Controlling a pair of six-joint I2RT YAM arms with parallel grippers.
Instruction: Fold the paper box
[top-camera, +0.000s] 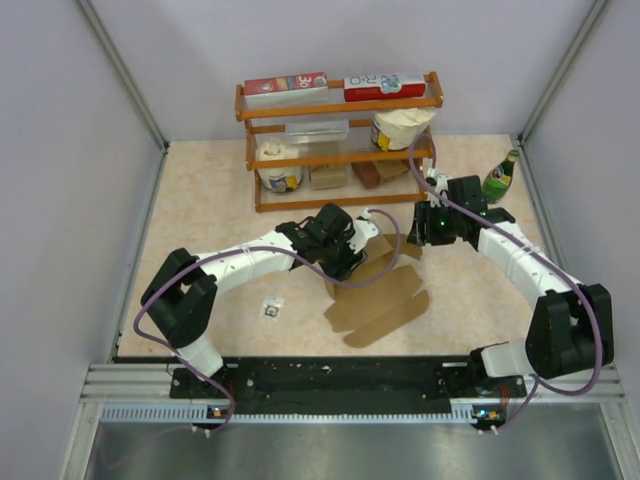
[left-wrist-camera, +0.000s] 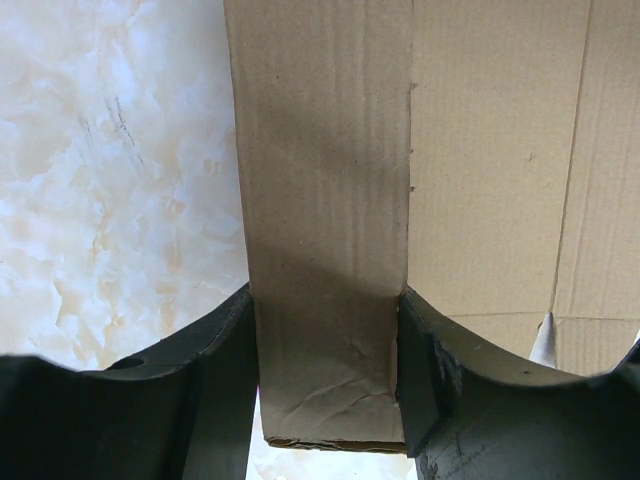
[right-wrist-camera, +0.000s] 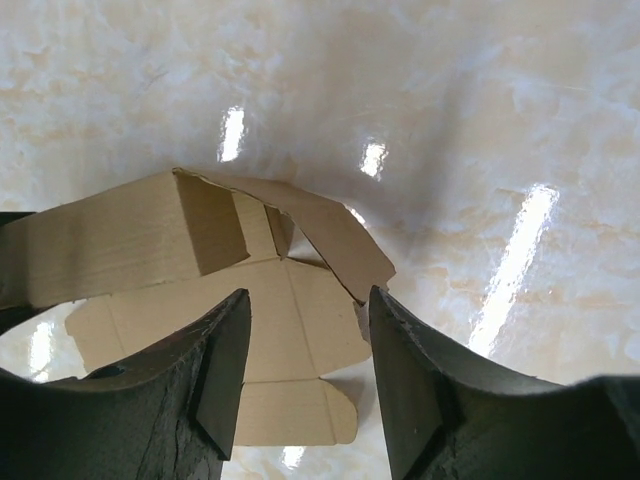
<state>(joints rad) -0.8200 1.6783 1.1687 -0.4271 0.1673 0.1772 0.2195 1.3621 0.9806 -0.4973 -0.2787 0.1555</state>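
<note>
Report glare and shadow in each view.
Top external: soft, even light, no glare on the table. Left wrist: a shadow band crosses the box flap; the fingers near the lens are dark. Right wrist: bright glare streaks on the table.

Back middle: a wooden shelf (top-camera: 340, 150) loaded with cartons and tubs closes off the far side; bare tabletop (top-camera: 205, 215) lies open to its left.
Far right corner: a green bottle (top-camera: 501, 177) stands just beside the right arm, leaving little room there.
Centre: the paper box (top-camera: 385, 300) lies spread open, one panel raised and pinched by the left gripper (top-camera: 350, 255).
Between shelf and box: the right gripper (top-camera: 422, 232) fills this gap; its fingers (right-wrist-camera: 215, 380) stand apart with nothing between them.
Near left: a small object (top-camera: 272, 308), too small to identify, sits alone on open surface.
Sides: grey walls (top-camera: 80, 200) hem the tabletop.
</note>
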